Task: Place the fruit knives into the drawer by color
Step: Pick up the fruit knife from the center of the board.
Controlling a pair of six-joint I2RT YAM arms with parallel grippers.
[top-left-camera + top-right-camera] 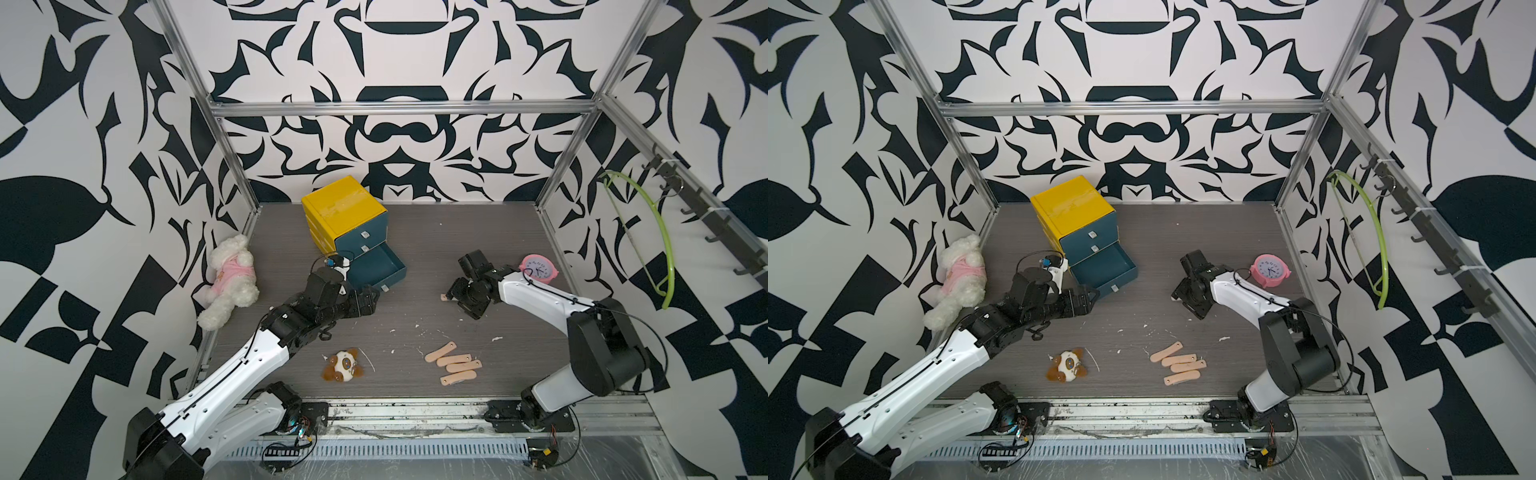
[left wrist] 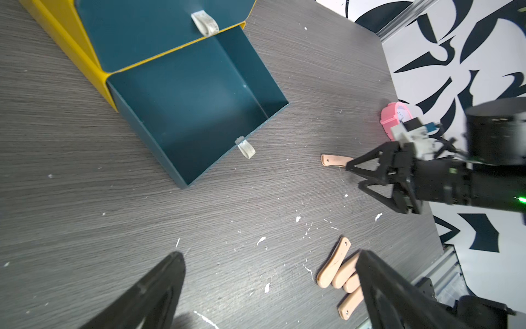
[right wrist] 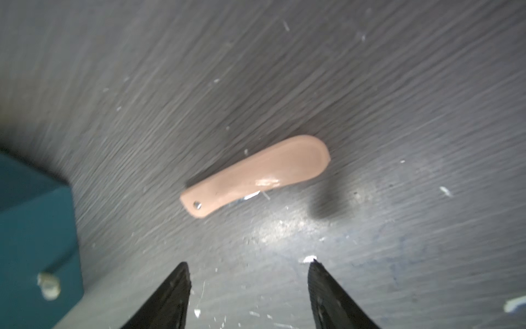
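A lone peach knife (image 3: 256,176) lies on bare bench (image 1: 415,257) between the open bottom drawer (image 2: 193,108) and the right hand (image 3: 248,266), its long axis left-right and its holed end toward the drawer. That hand hangs parted and empty at its right end, hiding most of it in both top views. The left hand (image 2: 270,255), spread wide and empty, hovers by the drawer front.

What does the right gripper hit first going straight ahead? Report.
Probably the lone peach knife on the table, just ahead of the right gripper, jaws open; its height above is hard to judge.
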